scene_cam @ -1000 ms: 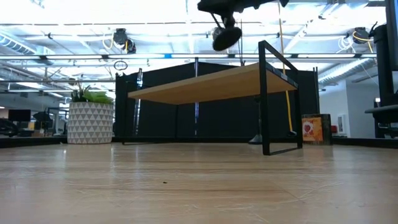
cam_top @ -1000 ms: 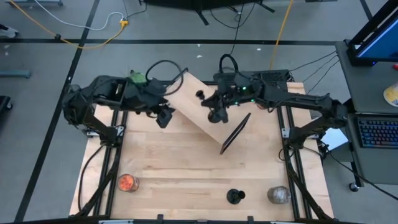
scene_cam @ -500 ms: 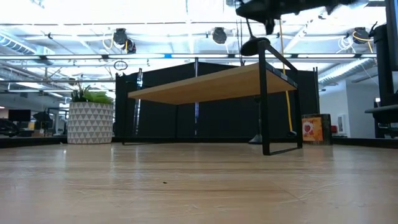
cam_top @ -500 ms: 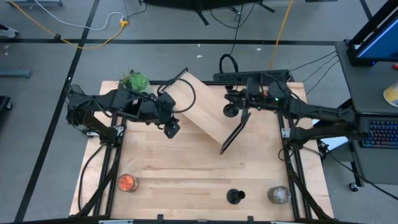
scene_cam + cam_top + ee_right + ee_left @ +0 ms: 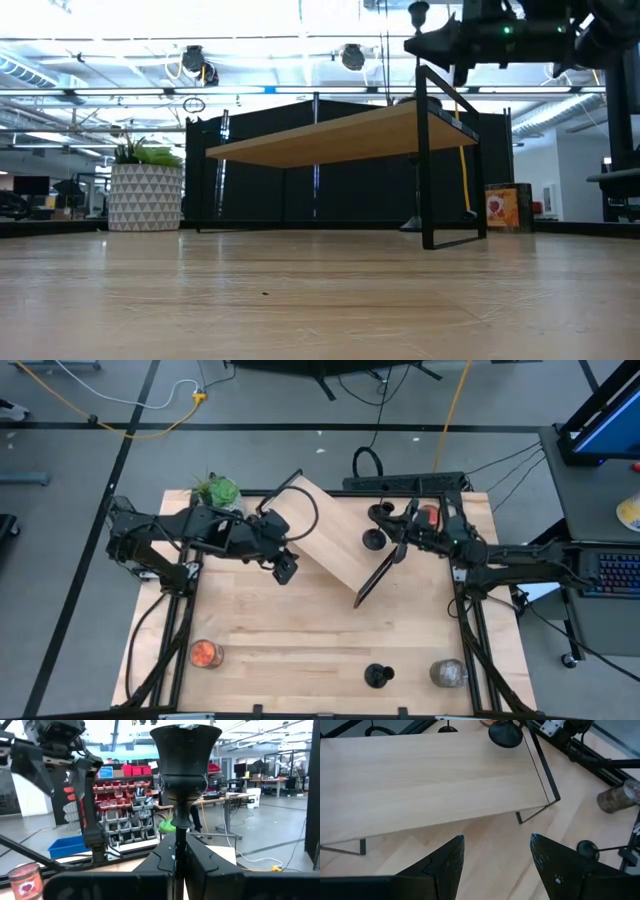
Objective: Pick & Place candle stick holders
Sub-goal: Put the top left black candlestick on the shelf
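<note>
Gripping a holder (image 5: 184, 775) by its thin stem, the right gripper (image 5: 176, 851) has its fingers (image 5: 202, 856) closed tight, the stem rising between them and the cup standing upright above the tips. From above, this gripper (image 5: 397, 546) sits at the shelf's (image 5: 330, 540) two o'clock corner, with the held holder's round base (image 5: 373, 539) over the wood there. A second holder (image 5: 379, 512) stands at twelve o'clock from it, near the table's (image 5: 300, 640) far edge. A third holder (image 5: 378, 676) stands alone at the table's six o'clock edge, well apart from both arms. The left gripper (image 5: 284, 568) hovers at the shelf's nine o'clock side, its fingers (image 5: 447, 865) spread apart and empty.
</note>
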